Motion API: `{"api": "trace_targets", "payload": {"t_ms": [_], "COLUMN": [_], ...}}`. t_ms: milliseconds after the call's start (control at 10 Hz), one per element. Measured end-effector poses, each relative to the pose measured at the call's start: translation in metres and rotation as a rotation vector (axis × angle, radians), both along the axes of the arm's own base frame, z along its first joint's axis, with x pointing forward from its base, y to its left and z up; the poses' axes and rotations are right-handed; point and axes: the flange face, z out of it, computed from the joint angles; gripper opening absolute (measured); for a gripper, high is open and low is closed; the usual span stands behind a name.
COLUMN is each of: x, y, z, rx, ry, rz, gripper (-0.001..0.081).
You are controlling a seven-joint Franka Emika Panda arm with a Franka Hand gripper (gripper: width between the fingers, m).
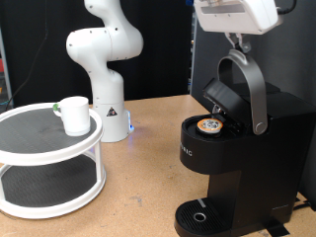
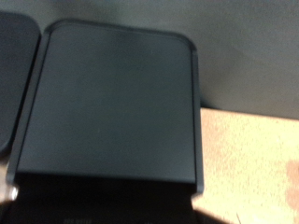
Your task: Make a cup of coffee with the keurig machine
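Observation:
The black keurig machine (image 1: 242, 168) stands at the exterior view's right with its silver-grey lid handle (image 1: 252, 89) raised and the lid open. A small pod with a brown-marked top (image 1: 209, 125) sits in the open chamber. My gripper (image 1: 235, 43) hangs just above the top of the raised handle; its fingers are small and dark there. The white cup (image 1: 74, 115) stands on the top tier of a round white shelf (image 1: 39, 148) at the exterior view's left, far from the gripper. The wrist view shows mostly a black boxy surface of the machine (image 2: 112, 103), and no fingers.
The arm's white base (image 1: 109, 109) stands on the wooden table (image 1: 138, 197) behind the shelf. The machine's drip tray (image 1: 200, 215) holds nothing. A dark curtain forms the background. A strip of table shows in the wrist view (image 2: 252, 159).

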Motion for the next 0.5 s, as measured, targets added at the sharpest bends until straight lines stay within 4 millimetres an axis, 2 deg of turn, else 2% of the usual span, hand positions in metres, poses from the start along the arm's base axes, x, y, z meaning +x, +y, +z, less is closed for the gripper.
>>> {"api": "trace_targets", "payload": {"t_ms": [500], "x": [0.003], "y": [-0.038], "z": [-0.015], "rx": [-0.084], "ry": [0.027], "rz": [-0.030], "gripper": [0.0007]}}
